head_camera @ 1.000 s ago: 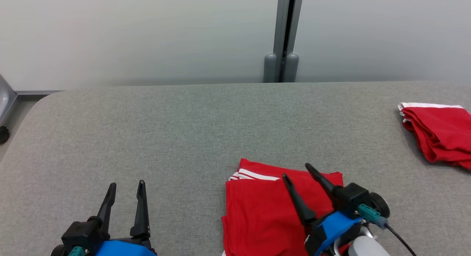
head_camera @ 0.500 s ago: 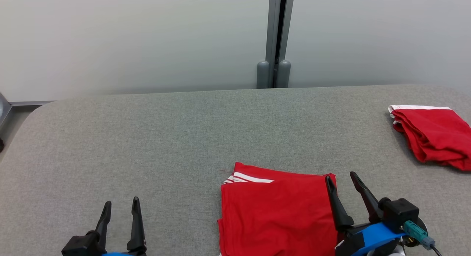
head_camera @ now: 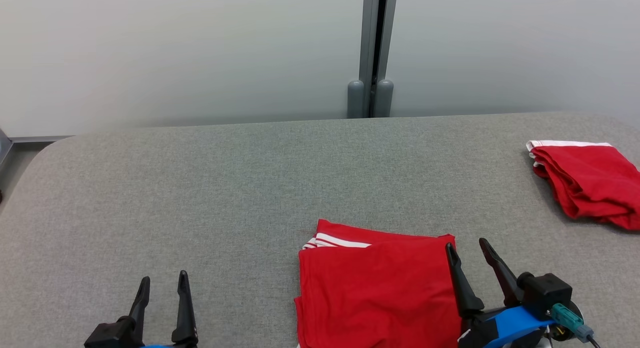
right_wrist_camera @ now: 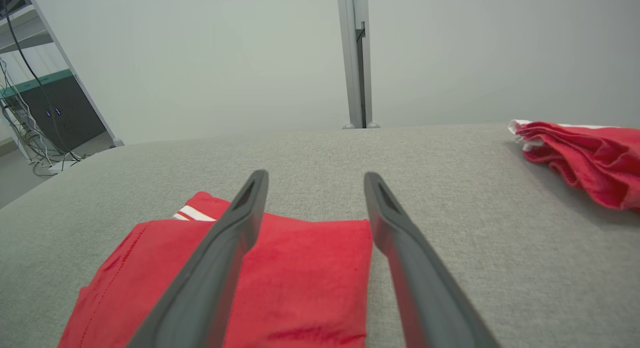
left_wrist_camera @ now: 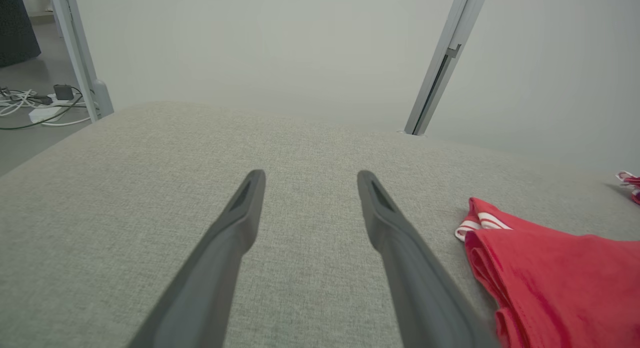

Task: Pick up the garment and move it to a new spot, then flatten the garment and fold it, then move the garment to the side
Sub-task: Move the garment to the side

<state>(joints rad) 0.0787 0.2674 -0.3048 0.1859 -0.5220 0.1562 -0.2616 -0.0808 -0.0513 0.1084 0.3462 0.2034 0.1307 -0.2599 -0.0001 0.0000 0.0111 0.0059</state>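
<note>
A folded red garment (head_camera: 375,283) with white stripes lies flat near the front edge of the grey table (head_camera: 225,178); it also shows at the right in the left wrist view as the garment (left_wrist_camera: 550,273) and low in the right wrist view as the garment (right_wrist_camera: 280,283). My right gripper (head_camera: 467,248) hovers open over the garment's right edge with nothing between its fingers. My left gripper (head_camera: 162,283) stands open at the lower left, well apart from the cloth. In the wrist views the left gripper (left_wrist_camera: 307,175) and the right gripper (right_wrist_camera: 315,175) each show parted fingers.
A second red garment (head_camera: 585,180) with a white band lies bunched at the table's far right, seen too in the right wrist view (right_wrist_camera: 580,153). A grey post (head_camera: 372,53) splits the pale wall behind. Cables (left_wrist_camera: 35,105) lie on the floor off the left.
The right gripper has moved from above the middle of the folded garment to its right edge. The left gripper has drawn back lower. The camera shifted slightly.
</note>
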